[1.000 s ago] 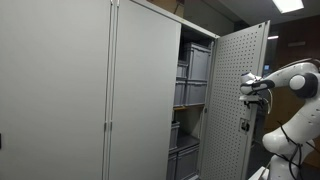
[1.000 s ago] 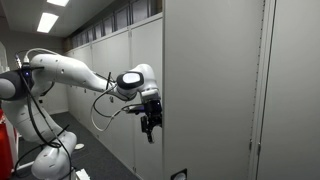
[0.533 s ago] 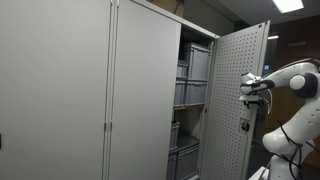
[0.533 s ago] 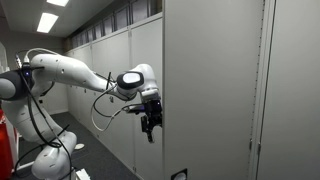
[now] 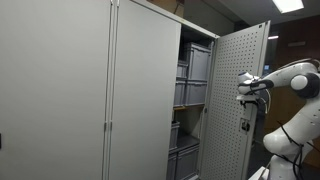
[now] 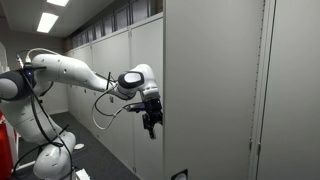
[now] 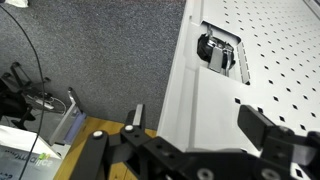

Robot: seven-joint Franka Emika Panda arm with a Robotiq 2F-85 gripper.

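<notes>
Gripper (image 6: 151, 122) at the free edge of the open perforated door (image 5: 226, 110). In the wrist view its jaws stand wide apart, one on each side of that edge, clamping nothing. The latch (image 7: 218, 52) lies just ahead of it, with grey floor (image 5: 193, 66) beyond the door.

In an exterior view, a tall grey metal cabinet (image 5: 90, 90) fills the left and centre of the frame, its left doors closed. Its perforated door (image 5: 228, 60) stands open at centre right, showing stacked grey storage bins (image 5: 195, 75) on shelves. From the right edge a white robot arm (image 5: 295, 80) reaches in, its gripper (image 5: 246, 88) at the door's face.
</notes>
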